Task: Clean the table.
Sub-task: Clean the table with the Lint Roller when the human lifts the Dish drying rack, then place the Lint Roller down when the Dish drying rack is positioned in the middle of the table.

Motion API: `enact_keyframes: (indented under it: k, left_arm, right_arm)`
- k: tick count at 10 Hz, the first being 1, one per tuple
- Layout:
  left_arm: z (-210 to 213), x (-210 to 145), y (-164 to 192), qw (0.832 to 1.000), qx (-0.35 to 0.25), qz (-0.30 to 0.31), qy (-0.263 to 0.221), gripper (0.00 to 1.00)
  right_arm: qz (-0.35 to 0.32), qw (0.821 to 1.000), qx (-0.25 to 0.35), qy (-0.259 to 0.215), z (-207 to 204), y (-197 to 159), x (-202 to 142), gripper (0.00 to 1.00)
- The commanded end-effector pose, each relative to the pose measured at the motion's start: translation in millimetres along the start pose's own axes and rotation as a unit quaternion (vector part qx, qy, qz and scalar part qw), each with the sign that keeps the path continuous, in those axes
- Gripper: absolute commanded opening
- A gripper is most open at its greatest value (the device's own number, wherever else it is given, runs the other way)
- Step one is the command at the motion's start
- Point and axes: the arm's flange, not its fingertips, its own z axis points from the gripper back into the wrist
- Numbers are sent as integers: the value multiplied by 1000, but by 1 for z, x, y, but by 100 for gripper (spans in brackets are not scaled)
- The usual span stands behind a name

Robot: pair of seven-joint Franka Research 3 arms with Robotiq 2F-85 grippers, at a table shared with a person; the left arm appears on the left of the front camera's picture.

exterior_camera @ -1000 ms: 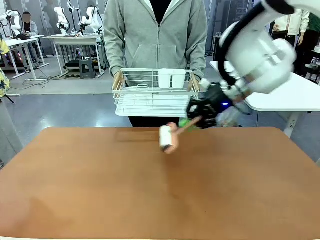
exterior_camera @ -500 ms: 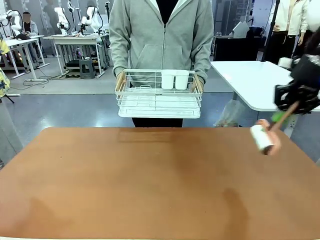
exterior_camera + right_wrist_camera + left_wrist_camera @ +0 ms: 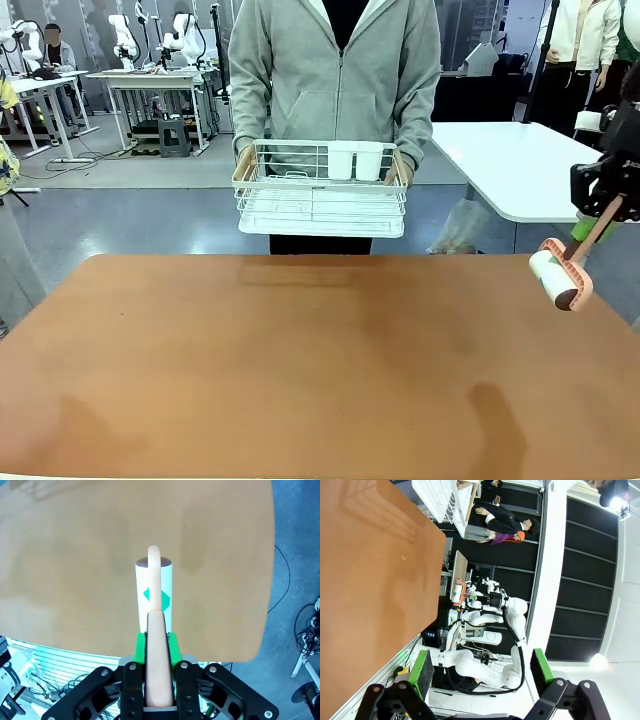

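The terracotta table spreads across the front view. My right gripper hangs past the table's far right corner, shut on the pink handle of a lint roller whose white roll is raised off the top. In the right wrist view the roller points away from the gripper over the table, green pads clamping the handle. My left gripper stands open with nothing between its green pads, off beside the table.
At the far edge a person in a grey hoodie holds a white wire rack with two white cups above the floor. A white-topped table stands at the back right.
My right gripper has swept the lint roller from the far middle of the table out past its right edge and lifted it slightly. The person with the rack shifted a little right.
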Motion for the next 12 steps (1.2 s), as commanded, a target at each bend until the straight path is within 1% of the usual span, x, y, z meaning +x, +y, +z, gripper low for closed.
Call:
enact_keyframes:
  k: [1,12]
  left_arm:
    - [2,-4,0,1000,2,-4,5,100]
    - [2,-4,0,1000,2,-4,5,100]
  right_arm:
    - [2,1000,10,-13,-2,1,-5,21]
    - [2,1000,10,-13,-2,1,-5,21]
